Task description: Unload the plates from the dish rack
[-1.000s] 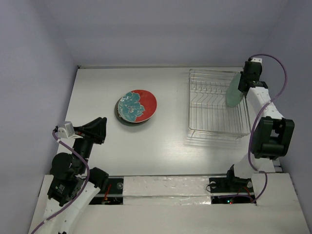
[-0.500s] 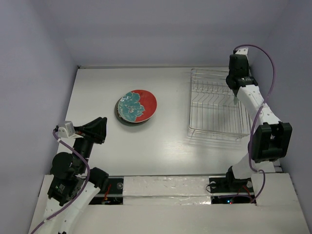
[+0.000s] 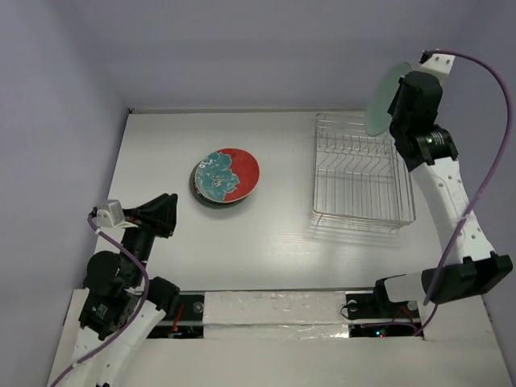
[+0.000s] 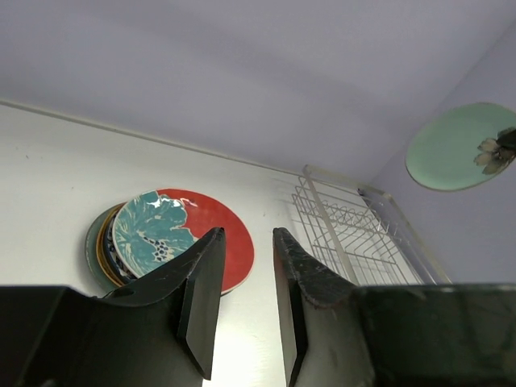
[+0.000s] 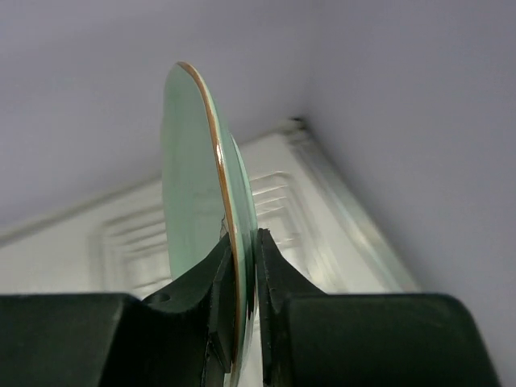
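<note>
My right gripper [image 3: 397,107] [image 5: 244,242] is shut on the rim of a pale green plate [image 3: 382,98] [image 5: 193,185] [image 4: 461,147]. It holds the plate upright, high above the far right corner of the silver wire dish rack [image 3: 361,173] [image 4: 347,234]. No plate stands in the rack. A stack of plates [image 3: 226,177] [image 4: 173,238], topped by a red one with a teal flower, lies flat on the table left of centre. My left gripper [image 3: 168,214] [image 4: 246,234] hovers near the front left, open and holding nothing, pointing toward the stack.
Lilac walls close the table [image 3: 282,234] at the back and on both sides. The right arm's purple cable [image 3: 492,161] loops out toward the right wall. Both arm bases sit at the near edge.
The right arm has lifted the pale green plate up out of the rack's right end to well above it. The left arm has not moved.
</note>
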Motion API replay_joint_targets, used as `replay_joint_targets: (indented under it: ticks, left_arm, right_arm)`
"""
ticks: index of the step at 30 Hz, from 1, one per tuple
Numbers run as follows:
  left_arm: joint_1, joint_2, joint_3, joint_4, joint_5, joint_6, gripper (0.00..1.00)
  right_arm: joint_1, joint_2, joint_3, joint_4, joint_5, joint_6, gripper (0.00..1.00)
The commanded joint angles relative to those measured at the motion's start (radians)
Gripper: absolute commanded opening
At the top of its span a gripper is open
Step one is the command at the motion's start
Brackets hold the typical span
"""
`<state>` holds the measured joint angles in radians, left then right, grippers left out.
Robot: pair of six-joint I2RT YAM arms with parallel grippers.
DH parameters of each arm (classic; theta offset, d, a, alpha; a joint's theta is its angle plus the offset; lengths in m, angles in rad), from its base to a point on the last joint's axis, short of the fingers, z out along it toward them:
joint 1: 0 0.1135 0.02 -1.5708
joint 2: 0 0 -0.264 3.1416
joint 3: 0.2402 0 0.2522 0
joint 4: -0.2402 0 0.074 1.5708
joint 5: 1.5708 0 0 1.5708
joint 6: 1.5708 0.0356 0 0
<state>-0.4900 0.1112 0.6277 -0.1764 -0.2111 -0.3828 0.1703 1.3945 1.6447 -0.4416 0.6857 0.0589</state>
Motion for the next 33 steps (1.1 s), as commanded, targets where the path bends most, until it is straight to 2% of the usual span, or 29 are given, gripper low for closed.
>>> replay_joint_targets:
  ticks: [1,3,7,12,15,22,27,30,31,33]
  left_arm:
    - [-0.005,0.024,-0.006,0.043,0.004,0.004,0.27]
    - [-0.005,0.028,-0.006,0.041,0.004,0.001,0.28]
    - [-0.005,0.047,-0.006,0.037,0.004,0.001,0.32]
    - [-0.005,0.062,-0.005,0.031,0.004,-0.002,0.34]
    - [-0.005,0.073,-0.003,0.029,0.004,-0.002,0.35]
    - [-0.005,0.085,-0.003,0.028,0.004,-0.005,0.36]
    - [-0.005,0.100,-0.002,0.029,0.004,-0.005,0.37]
    - [-0.005,0.104,-0.003,0.029,0.004,-0.004,0.37]
    - [-0.005,0.104,-0.005,0.031,0.004,-0.004,0.38]
    - [-0.005,0.104,-0.005,0.031,0.004,-0.004,0.38]
  right_arm:
    - [0.075,-0.101,-0.052,0.133,-0.302,0.309,0.00]
    - [0.154,-0.120,-0.130,0.249,-0.423,0.416,0.00]
    - [0.303,-0.095,-0.284,0.475,-0.554,0.568,0.00]
    - [0.420,0.089,-0.339,0.722,-0.659,0.755,0.00]
    - [0.469,0.216,-0.324,0.809,-0.672,0.836,0.00]
    - [0.534,0.421,-0.275,0.842,-0.692,0.930,0.00]
    - [0.543,0.465,-0.306,0.877,-0.692,0.960,0.00]
    - [0.543,0.482,-0.318,0.870,-0.663,0.963,0.09]
    - [0.543,0.485,-0.321,0.859,-0.664,0.963,0.17]
    - [0.543,0.495,-0.324,0.819,-0.666,0.950,0.24]
